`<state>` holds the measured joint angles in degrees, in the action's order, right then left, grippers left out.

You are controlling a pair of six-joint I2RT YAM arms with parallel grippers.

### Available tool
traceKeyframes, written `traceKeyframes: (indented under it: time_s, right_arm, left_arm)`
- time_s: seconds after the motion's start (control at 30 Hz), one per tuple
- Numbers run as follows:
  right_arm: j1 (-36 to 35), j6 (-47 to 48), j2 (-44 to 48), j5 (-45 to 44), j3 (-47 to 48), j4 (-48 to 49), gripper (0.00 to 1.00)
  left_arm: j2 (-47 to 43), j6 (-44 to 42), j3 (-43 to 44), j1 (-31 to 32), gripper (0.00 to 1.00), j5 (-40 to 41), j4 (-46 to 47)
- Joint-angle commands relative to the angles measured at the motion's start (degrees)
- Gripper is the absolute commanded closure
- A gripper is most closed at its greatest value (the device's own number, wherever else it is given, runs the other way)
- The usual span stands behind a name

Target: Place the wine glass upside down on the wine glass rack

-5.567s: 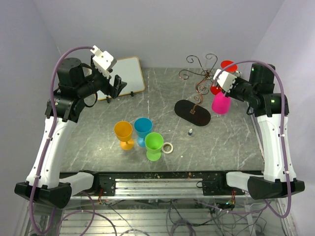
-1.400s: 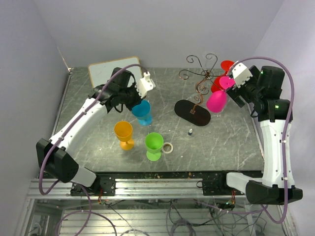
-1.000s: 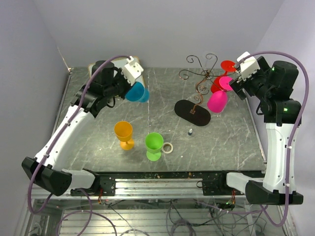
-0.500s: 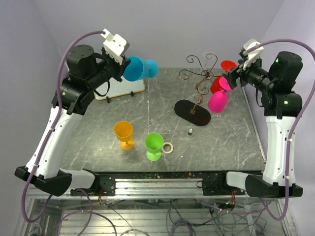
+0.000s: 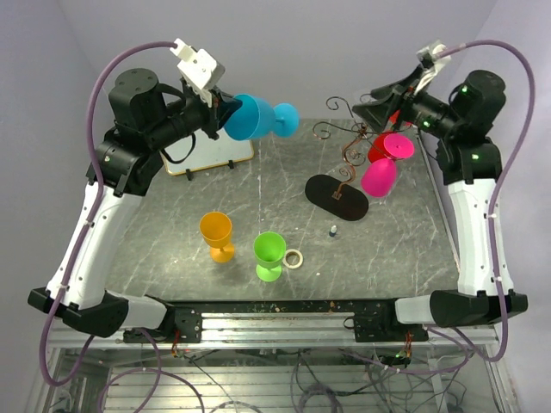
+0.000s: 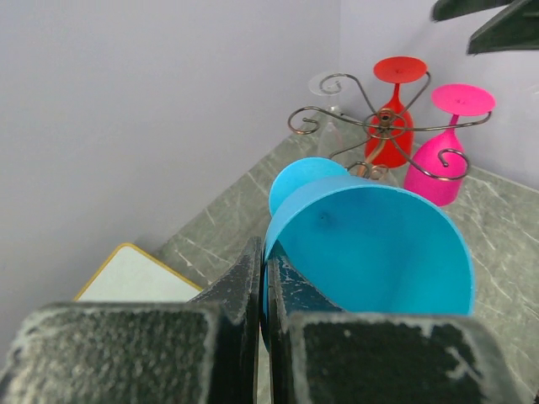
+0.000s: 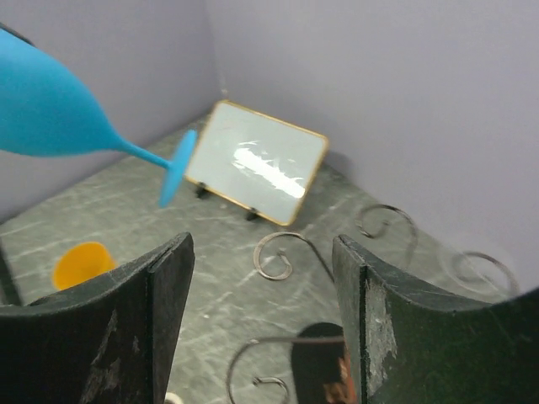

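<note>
up left, my left gripper [image 5: 221, 111] pinches the rim of the blue plastic goblet [image 5: 255, 117], likely light and slick; right gripper [image 7: 259, 246] gapes.

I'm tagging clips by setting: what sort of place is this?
Probably a robotics lab test cell: robot arms mounted at a stone-look table, bare lilac walls, plastic goblets and a wire rack as props.

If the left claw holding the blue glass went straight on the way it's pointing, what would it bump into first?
Probably the wine glass rack: its curled hooks lie ahead of the blue glass in the left claw, though depth is unclear.
</note>
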<state>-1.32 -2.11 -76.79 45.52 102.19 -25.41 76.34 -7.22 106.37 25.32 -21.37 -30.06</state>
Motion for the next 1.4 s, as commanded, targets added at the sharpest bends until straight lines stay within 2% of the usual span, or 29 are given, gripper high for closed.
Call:
traceKeyframes:
  time_s: [0.0,0.37,0.57,0.8,1.23,1.37]
  right_arm:
    - [-5.0,-8.0,-2.4,3.0,-2.2,5.7,0.34]
    - [-13.7,-13.4,-8.7,1.6,-3.3,9.2,0.40]
    - [-16.3,-14.4,-10.8,1.9,-4.2,10.4,0.49]
    - [-17.5,-16.5,-12.4,2.8,-5.9,12.4,0.56]
    - [-18.1,-26.0,-13.7,7.0,-9.8,20.8,0.69]
    - [-18.2,-27.1,-14.0,6.5,-9.7,21.2,0.76]
  left_arm:
    - [0.5,-0.5,1.6,-0.4,0.93,-6.2,2.0]
    - [1.8,-3.0,1.6,-0.4,0.93,-8.1,2.4]
    - [2.0,-4.3,1.5,-0.4,0.93,-8.3,2.2]
    - [2.1,-6.3,1.8,-0.4,0.93,-8.6,1.6]
    - [1.6,-9.9,0.8,-0.4,0.93,-9.3,0.9]
    - [1.5,-9.5,0.1,-0.4,0.92,-9.7,1.3]
